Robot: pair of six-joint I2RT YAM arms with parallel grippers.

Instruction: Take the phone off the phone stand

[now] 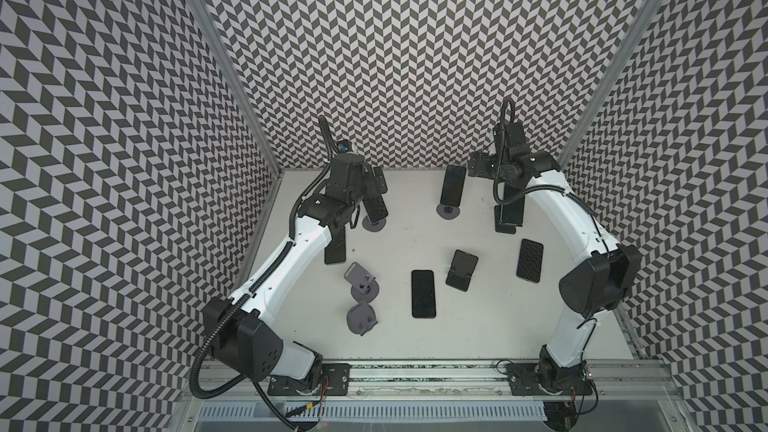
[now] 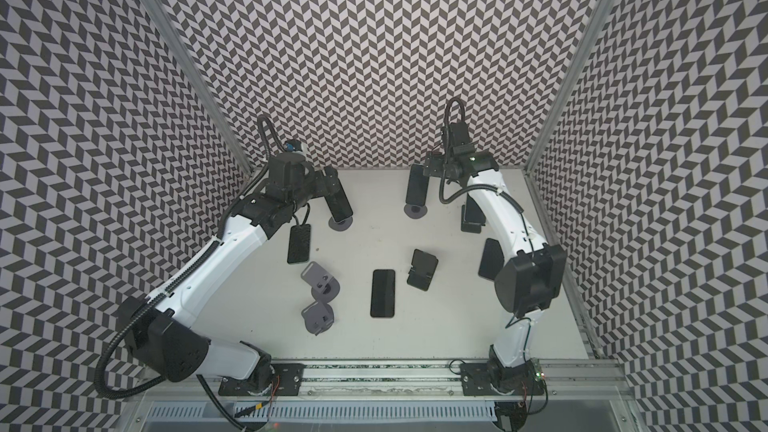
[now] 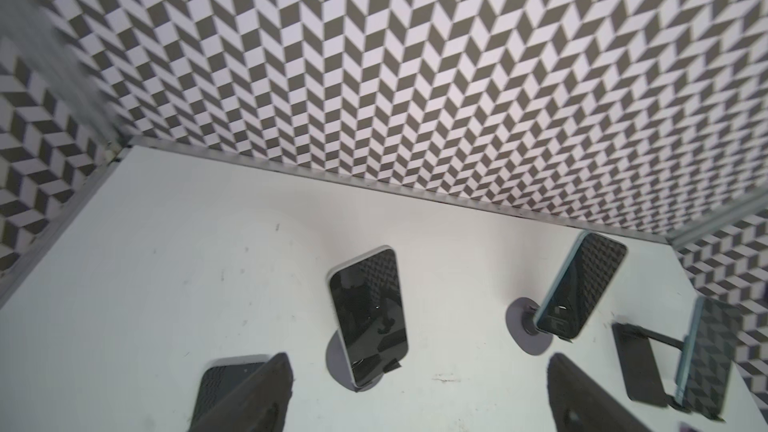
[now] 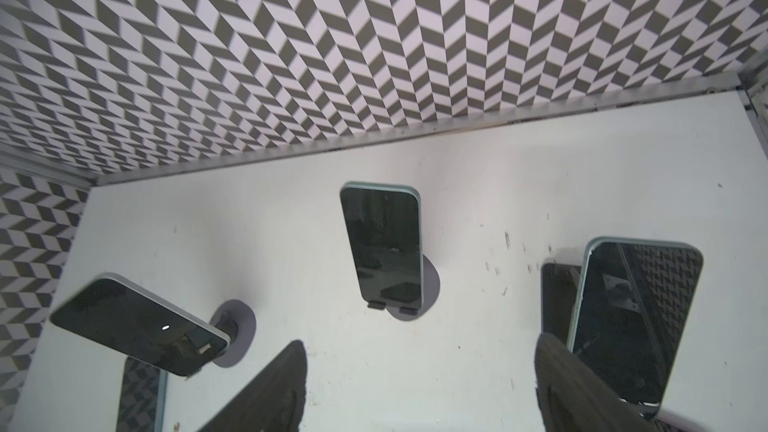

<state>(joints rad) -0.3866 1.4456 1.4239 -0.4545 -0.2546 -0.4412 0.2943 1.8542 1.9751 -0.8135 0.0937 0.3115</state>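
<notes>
Grippers both hung empty above the white table [image 3: 166, 263]: left gripper [image 3: 419, 357] spread wide, facing a phone [image 3: 368, 317] propped on its grey round phone stand [image 3: 336, 361]; right gripper [image 4: 422, 342] parted, facing the middle phone [image 4: 384, 243].

White links [image 1: 299, 255], black joints [image 1: 590, 284], ribbed black cables [image 1: 204, 349], possibly screw holes [image 1: 270, 284]

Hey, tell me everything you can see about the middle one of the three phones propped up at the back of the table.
The middle phone is a slim slab with rounded corners, a dark glossy screen that looks switched off, and a pale bluish edge. It stands in portrait, leaning back on a grey stand with a round base. Two small lips hold its bottom edge. Nothing else seems to touch it. The open right claw is short of it.
</notes>
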